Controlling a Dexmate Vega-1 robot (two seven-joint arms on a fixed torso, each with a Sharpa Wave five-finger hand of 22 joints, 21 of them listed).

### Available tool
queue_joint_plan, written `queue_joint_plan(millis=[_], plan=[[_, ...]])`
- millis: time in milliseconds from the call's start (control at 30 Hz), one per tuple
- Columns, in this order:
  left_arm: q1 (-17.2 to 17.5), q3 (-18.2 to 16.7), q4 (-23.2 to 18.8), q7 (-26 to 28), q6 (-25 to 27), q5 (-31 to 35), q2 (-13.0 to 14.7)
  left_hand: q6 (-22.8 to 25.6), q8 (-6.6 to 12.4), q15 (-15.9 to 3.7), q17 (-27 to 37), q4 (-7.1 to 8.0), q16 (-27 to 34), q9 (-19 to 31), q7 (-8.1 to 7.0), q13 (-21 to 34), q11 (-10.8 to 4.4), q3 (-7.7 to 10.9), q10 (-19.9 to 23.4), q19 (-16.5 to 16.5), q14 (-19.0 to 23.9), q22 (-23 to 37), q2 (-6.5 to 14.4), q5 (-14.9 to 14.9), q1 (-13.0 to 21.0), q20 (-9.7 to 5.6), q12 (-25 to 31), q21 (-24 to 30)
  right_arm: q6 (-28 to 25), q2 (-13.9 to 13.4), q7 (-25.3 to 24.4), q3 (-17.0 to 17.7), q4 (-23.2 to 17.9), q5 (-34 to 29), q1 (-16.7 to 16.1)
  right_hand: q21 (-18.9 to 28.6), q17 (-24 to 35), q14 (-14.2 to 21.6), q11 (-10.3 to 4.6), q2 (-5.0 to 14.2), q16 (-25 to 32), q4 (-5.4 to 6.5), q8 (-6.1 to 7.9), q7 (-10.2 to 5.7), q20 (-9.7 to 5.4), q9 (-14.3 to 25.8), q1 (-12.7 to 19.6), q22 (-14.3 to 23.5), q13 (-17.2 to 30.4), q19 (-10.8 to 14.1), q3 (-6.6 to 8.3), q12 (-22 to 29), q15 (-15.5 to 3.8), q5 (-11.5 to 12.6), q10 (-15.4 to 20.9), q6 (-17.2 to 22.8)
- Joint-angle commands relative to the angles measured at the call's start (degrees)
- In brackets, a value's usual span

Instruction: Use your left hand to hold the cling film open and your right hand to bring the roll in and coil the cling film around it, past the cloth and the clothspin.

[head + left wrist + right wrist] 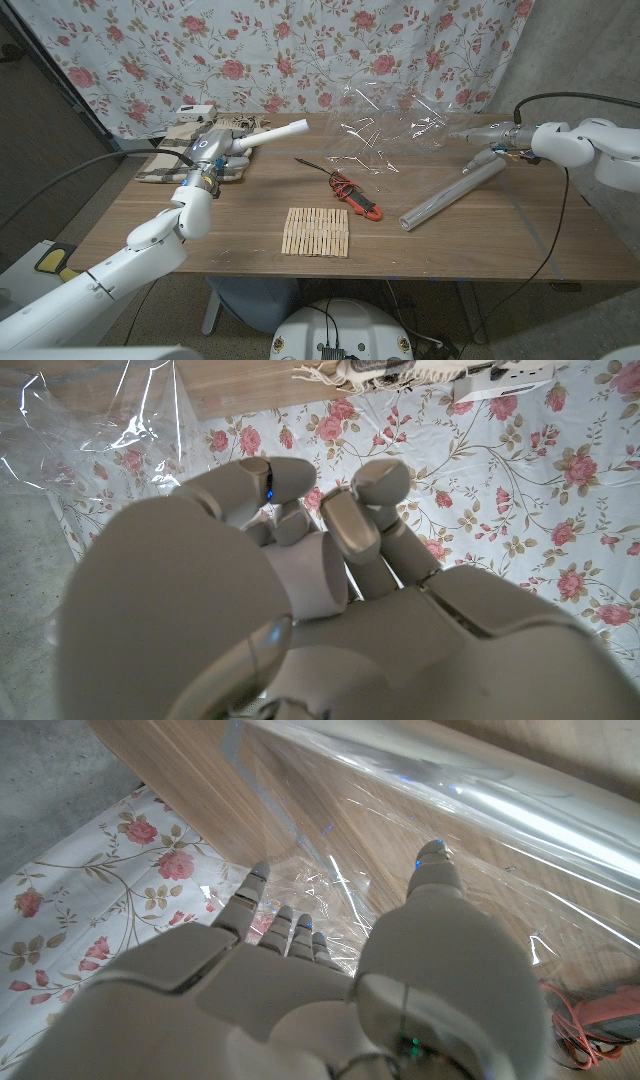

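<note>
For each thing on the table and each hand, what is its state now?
Left hand: grips a white tube.
Right hand: fingers spread, touching the film; whether it holds it I cannot tell.
Cling film: unrolled, crumpled, lying on the table.
Roll: lying on the table, film partly wound.
Clothespins: in a flat row.
Cloth: lying flat.
Red tool: lying untouched.

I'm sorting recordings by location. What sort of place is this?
Probably a makeshift robot test setup indoors, not a home: a wooden table stands before a hung floral sheet as backdrop, with bare grey wall beside it and cables trailing across.
</note>
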Motion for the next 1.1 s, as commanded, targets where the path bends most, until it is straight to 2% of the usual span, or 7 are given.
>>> queue_joint_plan(millis=[33,500,633,700,867,1100], plan=[[0.45,-0.25,-0.38,-0.03,0.33,-0.12,0.15,0.41,14.52,0.08,-0.04,-0.11,0.13,5.27,-0.07,6.9,-0.15,-0.05,3.32,-0.03,-0.15,0.05,0.13,-0.15,-0.21,-0.14,11.7,0.22,-0.38,-0.45,2.23,-0.77,0.06,-1.85,0.77,-0.19,0.36,-0.86,-0.12,0.41,-0.15,-0.25,-0.21,-0.27,-0.54,0.23,1.84,0.11,0.23,-0.84,1.23,-0.03,-0.12,-0.3,-0.95,-2.53],[0.55,-0.39,-0.65,-0.52,0.42,-0.36,0.4,0.39,14.53,0.09,0.01,-0.15,0.27,5.28,-0.09,6.9,-0.16,0.28,3.34,0.12,-0.2,0.24,0.03,0.26,-0.41,-0.11,11.7,0.36,-0.46,-0.23,5.55,-2.17,0.81,-5.36,2.26,-0.52,0.51,-2.22,-0.13,1.1,-0.4,-0.48,-0.29,-0.13,-1.71,0.3,4.37,0.1,0.3,-2.93,3.09,-0.07,0.04,-0.03,-1.51,-2.74],[0.52,-0.43,-0.69,-0.72,0.31,-0.43,0.54,0.34,14.53,0.08,0.05,-0.22,0.32,5.28,-0.06,6.9,-0.15,0.43,3.32,0.02,-0.23,-0.07,-0.06,0.37,-0.39,0.0,11.7,0.09,0.17,0.0,5.92,-2.38,1.38,-5.32,2.65,-0.04,0.51,-1.44,-0.12,1.13,0.01,-0.57,-0.06,-0.21,-2.26,0.32,5.55,0.09,0.33,-2.27,3.91,0.37,0.17,0.05,-0.61,-2.15],[0.46,-0.41,-0.67,-0.74,0.28,-0.45,0.51,0.32,14.53,0.08,0.03,-0.19,0.32,5.28,-0.06,6.9,-0.15,0.41,3.31,-0.08,-0.15,0.24,-0.01,0.37,-0.37,0.08,11.7,0.28,0.68,0.13,5.76,-2.63,1.58,-5.97,2.94,0.12,0.47,-1.04,-0.59,0.94,0.16,-0.62,0.1,-0.13,-2.58,0.32,6.35,0.07,0.34,-1.92,4.42,0.72,-0.02,0.1,0.21,-1.7],[0.31,-0.15,-0.79,-1.05,0.41,-0.25,0.61,0.27,14.52,0.11,0.07,-0.2,0.31,5.27,-0.02,6.9,-0.17,0.48,3.33,0.11,-0.22,0.55,-0.07,0.44,-0.42,-0.1,11.71,0.54,0.42,0.92,6.54,-3.36,2.09,-7.39,3.62,0.22,0.5,-0.6,-0.72,0.91,0.32,-0.64,0.44,-0.36,-2.67,0.34,7.33,0.07,0.39,-1.62,5.1,0.95,-0.53,0.19,0.62,-0.75],[0.69,-0.28,-1.2,-0.99,0.84,-0.07,0.7,0.25,14.53,0.11,0.04,-0.18,0.31,5.28,0.0,6.9,-0.17,0.48,3.37,0.15,-0.15,0.62,-0.03,0.46,-0.35,-0.13,11.71,0.51,0.6,1.63,6.43,-4.27,2.8,-9.24,4.21,0.19,0.64,-0.75,-1.32,1.78,0.31,-0.78,0.21,-0.49,-2.9,0.33,9.65,0.08,0.46,-1.68,6.9,0.99,-0.81,1.25,0.55,-1.12]])
